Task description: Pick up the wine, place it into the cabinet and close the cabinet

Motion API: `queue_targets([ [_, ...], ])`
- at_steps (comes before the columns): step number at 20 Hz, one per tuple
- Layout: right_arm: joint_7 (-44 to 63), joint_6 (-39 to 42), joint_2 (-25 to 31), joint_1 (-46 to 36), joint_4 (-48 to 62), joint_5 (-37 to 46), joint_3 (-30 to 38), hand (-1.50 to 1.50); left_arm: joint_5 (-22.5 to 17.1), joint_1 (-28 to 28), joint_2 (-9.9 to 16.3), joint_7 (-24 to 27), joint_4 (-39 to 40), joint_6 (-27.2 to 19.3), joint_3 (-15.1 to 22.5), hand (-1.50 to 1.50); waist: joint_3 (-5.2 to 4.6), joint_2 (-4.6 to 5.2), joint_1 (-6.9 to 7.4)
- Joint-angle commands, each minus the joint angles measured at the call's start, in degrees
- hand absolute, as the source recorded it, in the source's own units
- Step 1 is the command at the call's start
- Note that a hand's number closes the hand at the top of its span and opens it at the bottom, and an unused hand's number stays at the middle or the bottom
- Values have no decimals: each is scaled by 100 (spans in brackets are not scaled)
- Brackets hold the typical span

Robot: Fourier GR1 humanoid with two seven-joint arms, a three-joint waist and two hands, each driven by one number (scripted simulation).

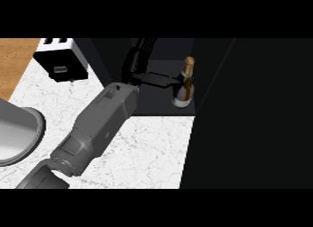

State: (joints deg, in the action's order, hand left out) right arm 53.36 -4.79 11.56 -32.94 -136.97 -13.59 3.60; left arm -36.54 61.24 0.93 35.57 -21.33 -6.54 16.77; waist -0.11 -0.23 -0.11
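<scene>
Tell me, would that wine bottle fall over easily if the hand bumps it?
Probably yes. The wine bottle is tall and narrow and stands upright inside the dark cabinet, so a sideways nudge near its neck could tip it. It looks like smooth glass, so likely slippery, breakable and heavy. The hand is right beside it, so slow moves seem wise.

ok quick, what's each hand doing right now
Left hand: inside the cabinet, at the wine bottle; whether it grips it cannot be told.
Right hand: not in view.
</scene>
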Motion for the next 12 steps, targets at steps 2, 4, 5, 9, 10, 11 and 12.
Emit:
queue_targets([
  [2,540,-339,161,-325,-326,133,9,-150,194,-337,15,-594,-1178,-217,276,-150,8,-78,137],
  [4,18,-137,-26,306,-418,172,-102,-150,265,-336,-70,-951,-1780,-495,426,-150,14,-78,154],
  [5,274,-99,199,139,-396,-54,115,-150,333,-697,20,-945,-2134,-580,475,-150,12,-62,126],
  [9,229,-180,146,94,-425,103,-109,-150,355,-1410,-91,-1418,-3477,-1250,1041,-150,11,-62,118],
  [10,171,-263,28,-115,-187,294,-404,-150,85,-1176,-91,-1802,-3818,-1742,1412,-150,9,-83,101],
  [11,158,-257,33,55,-395,343,-419,-150,259,-1653,-91,-1630,-4029,-1737,1380,-150,9,-43,80],
  [12,223,-178,136,164,-375,79,-140,-150,342,-1932,-92,-1824,-4530,-1894,1518,-150,12,-69,140],
])
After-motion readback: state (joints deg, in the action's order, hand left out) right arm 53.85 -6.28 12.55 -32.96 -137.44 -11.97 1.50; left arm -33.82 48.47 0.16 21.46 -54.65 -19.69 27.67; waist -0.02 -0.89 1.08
